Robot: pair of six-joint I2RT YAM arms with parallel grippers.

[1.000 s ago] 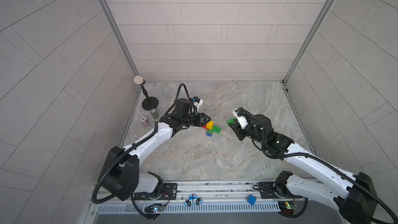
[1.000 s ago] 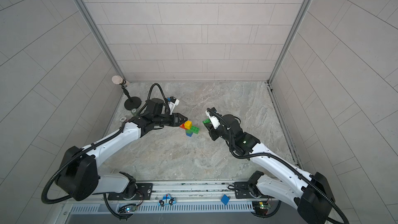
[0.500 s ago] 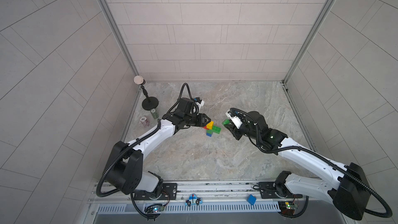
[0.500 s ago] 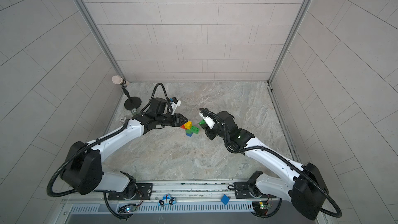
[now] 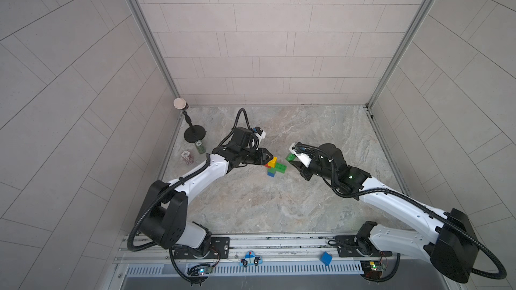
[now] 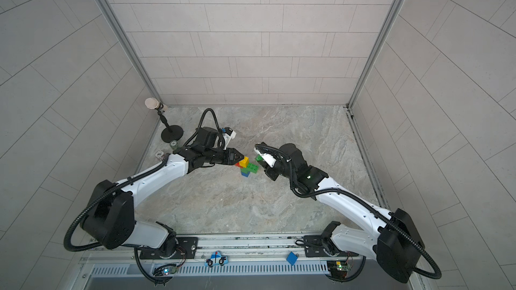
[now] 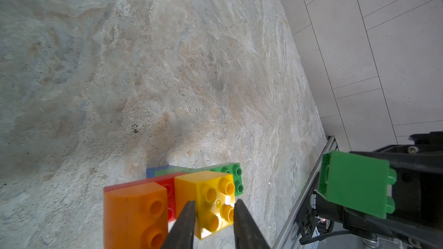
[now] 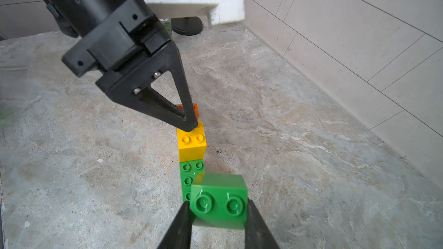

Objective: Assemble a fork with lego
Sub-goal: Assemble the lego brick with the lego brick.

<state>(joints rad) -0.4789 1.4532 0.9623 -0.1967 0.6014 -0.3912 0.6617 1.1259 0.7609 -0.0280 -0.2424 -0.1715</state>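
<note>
The part-built fork lies flat mid-table: yellow brick (image 5: 273,160) (image 7: 203,192), orange brick (image 7: 134,211), red bar (image 7: 167,185), long green brick (image 5: 280,167) (image 8: 189,171) and blue brick (image 5: 270,173). My left gripper (image 5: 268,159) (image 7: 214,202) rests its tips on the yellow brick's studded top (image 8: 191,140). Its jaws stand a narrow gap apart, and whether they pinch does not show. My right gripper (image 5: 293,160) (image 8: 217,208) is shut on a small green lego brick (image 8: 220,197) (image 6: 259,158). It holds that brick just right of the long green brick's free end, off the table.
A black stand with a round head (image 5: 192,132), a small green can (image 5: 199,146) and a small patterned object (image 5: 187,158) sit by the left wall. On the front rail lie a blue car cutout (image 5: 250,258) and a plain blue block (image 5: 325,258).
My right gripper has carried the small green brick leftward, closer to the assembly. The left arm has stayed at the yellow brick.
</note>
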